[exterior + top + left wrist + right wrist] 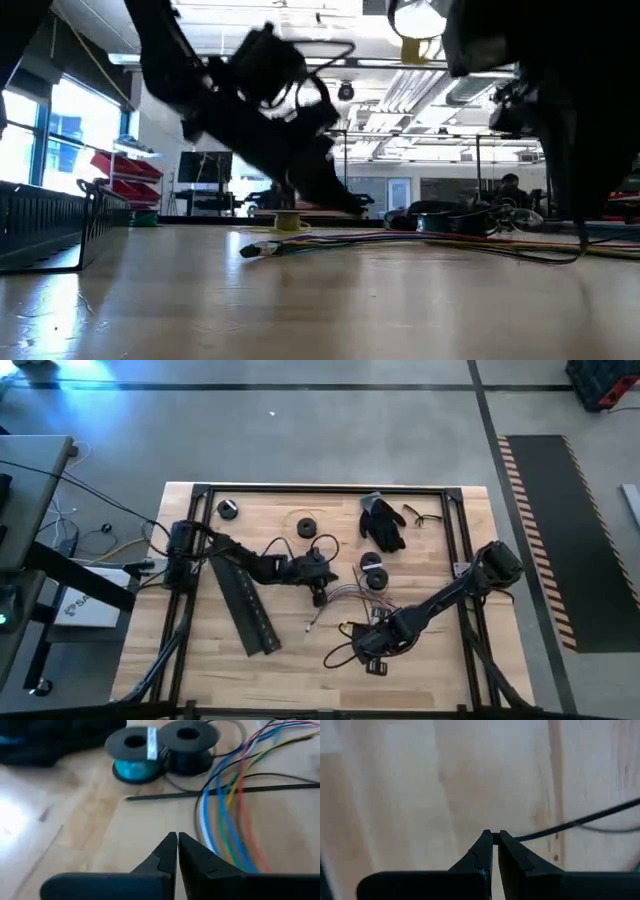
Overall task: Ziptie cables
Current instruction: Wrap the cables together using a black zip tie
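Cables (352, 598) lie loose on the wooden table (300, 660), right of centre, fanned between the two grippers; the low view shows them flat on the wood with one end pointing left (262, 249). In the left wrist view the strands read as white, blue, green, yellow and red (227, 810), and a thin black zip tie (210, 793) lies straight across them.

Left gripper (318, 592) sits mid-table, just left of the bundle. Its fingers (167, 851) are pressed together with nothing between them, tips just beside the strands.

Right gripper (372, 660) is low over the near part of the table, near the bundle's near end. Its tips are closed and pinch a thin black strand (570, 824) that runs off across the wood; whether this is a wire or a zip tie I cannot tell.

Two black spools (375, 573) stand side by side just beyond the cables, one wound with teal (136, 756). Farther back: two more spools (228, 510) (305, 526), a black glove (382, 522), safety glasses (420, 516). Long black slotted duct (243, 600) lies at a slant on the left side of the table.
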{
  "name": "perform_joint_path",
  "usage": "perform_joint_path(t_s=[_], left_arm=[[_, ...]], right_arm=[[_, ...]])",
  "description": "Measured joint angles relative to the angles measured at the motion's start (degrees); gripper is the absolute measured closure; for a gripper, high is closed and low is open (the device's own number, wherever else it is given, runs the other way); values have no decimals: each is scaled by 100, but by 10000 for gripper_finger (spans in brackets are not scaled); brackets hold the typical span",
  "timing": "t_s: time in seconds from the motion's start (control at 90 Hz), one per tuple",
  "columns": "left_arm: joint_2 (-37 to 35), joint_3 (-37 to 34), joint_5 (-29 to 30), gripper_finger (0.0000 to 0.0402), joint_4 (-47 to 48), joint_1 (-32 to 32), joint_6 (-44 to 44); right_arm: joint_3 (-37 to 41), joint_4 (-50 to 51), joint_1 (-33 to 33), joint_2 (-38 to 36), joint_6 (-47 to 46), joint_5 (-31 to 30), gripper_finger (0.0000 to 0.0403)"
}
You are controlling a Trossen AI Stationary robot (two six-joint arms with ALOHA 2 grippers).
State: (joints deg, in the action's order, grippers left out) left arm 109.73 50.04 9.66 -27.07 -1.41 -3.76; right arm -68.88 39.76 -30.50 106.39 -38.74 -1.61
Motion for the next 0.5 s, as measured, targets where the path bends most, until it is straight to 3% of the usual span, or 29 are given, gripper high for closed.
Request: perform_joint_path(t_s=[0.211, 0.356, 0.5], left_arm=[[-392, -14, -43, 401, 682, -224, -489], [-306, -110, -49, 401, 746, -320, -935], [-308, -211, -44, 401, 747, -492, -1322]], right_arm=[[409, -868, 11, 0, 1527, 11, 403], [587, -880, 17, -9, 3001, -247, 403], [866, -965, 137, -369, 3654, -471, 403]])
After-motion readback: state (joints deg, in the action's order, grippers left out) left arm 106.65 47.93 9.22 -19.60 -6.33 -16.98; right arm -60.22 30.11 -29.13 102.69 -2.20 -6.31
